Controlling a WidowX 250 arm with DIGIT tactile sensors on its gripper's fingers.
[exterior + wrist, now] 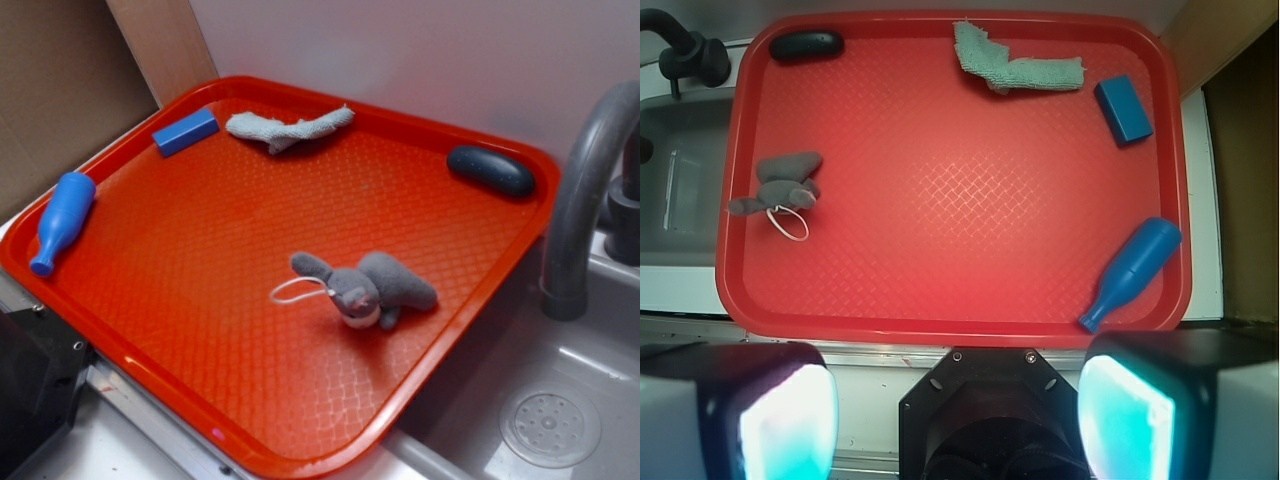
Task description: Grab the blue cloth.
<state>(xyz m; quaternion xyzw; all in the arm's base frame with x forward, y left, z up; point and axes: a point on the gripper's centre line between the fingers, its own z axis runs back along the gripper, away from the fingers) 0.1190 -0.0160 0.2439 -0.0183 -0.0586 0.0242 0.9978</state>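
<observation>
One red tray [130,375] is seen, bearing five things: one plush bunny [365,289], one blue bottle [62,218], one blue cloth [287,128] at the far rim beside one blue block [185,131], and one dark oval [490,170]. The gripper [955,415] is held high above the near rim, fingers spread, nothing grasped.

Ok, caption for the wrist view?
Open fingers above red tray; blue cloth lies untouched at its far edge.
</observation>
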